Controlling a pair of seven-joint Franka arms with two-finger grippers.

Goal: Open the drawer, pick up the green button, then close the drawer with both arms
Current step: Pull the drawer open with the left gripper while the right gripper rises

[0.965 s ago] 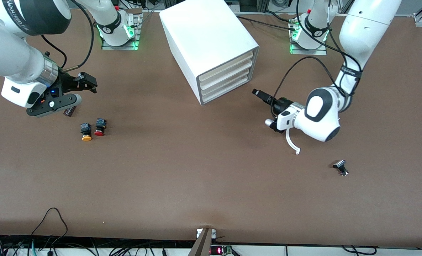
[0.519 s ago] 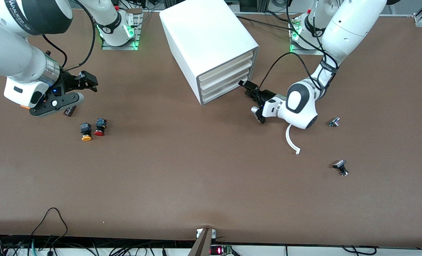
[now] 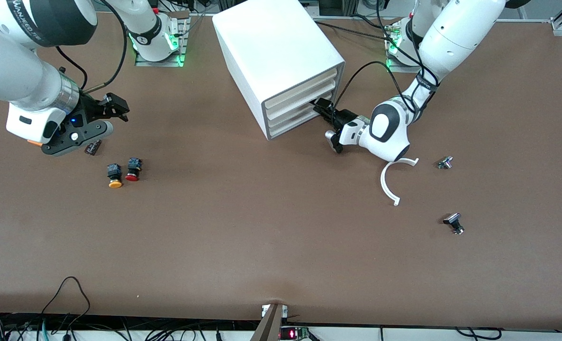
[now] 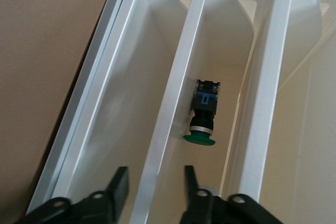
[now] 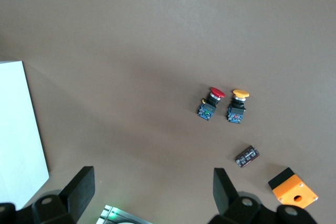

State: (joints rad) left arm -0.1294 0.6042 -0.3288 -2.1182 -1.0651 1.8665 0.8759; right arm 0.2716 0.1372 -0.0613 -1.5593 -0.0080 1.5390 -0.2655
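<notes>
**Left gripper at the cabinet's drawer fronts**

The left gripper (image 3: 325,108) is at the front of the cabinet (image 3: 277,57), its fingers (image 4: 119,182) part-closed astride a drawer's (image 4: 173,98) front lip without pinching it. Only the left wrist view shows the button (image 4: 205,113), green cap toward the gripper, lying inside the cabinet in the tray beside that lip. The right gripper (image 3: 102,112) hangs wide open toward the right arm's end from the cabinet, over the table (image 3: 262,227). That arm carries partial lettering, not fully readable.
</notes>
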